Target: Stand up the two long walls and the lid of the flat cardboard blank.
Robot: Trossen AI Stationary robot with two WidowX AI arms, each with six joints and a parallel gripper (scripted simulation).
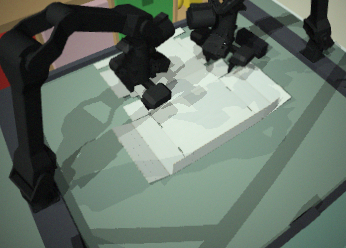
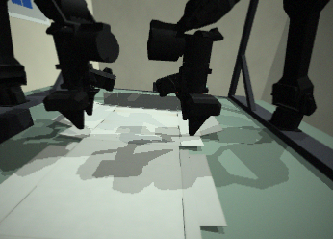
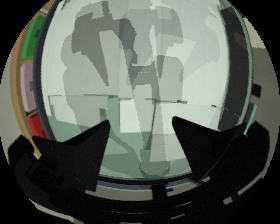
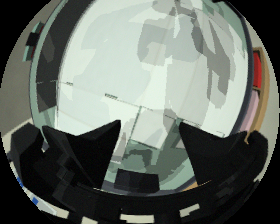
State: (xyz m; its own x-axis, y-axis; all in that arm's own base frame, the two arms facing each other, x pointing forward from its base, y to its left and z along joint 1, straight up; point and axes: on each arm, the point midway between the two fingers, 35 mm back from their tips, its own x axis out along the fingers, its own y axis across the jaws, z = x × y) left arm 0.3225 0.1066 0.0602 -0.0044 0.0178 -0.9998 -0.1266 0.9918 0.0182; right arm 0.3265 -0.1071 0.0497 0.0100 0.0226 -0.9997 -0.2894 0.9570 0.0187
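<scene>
The white cardboard blank point(image 1: 200, 120) point(image 2: 140, 202) point(image 3: 200, 65) point(image 4: 115, 55) lies mostly flat on the grey-green table point(image 1: 195, 210) point(image 2: 308, 188) point(image 3: 117, 145) point(image 4: 135, 160), between my arms. One long wall point(image 1: 230, 132) point(image 2: 140, 100) stands raised; the exterior view gives me only a dark strip at the far end, while the top view shows its length.

My left gripper point(image 1: 156, 79) point(image 2: 185, 118) point(image 3: 141, 122) and right gripper point(image 1: 219, 65) point(image 2: 85, 118) point(image 4: 151, 124) are both spread wide, holding nothing. Their wrist cameras show the gaps plainly; from above, the left's bulk hides its fingertips. The exterior view puts both low over the cardboard, though I can't tell whether they touch. The green panel point(image 1: 145, 7) point(image 3: 32, 37) appears from above and in the left wrist view.
</scene>
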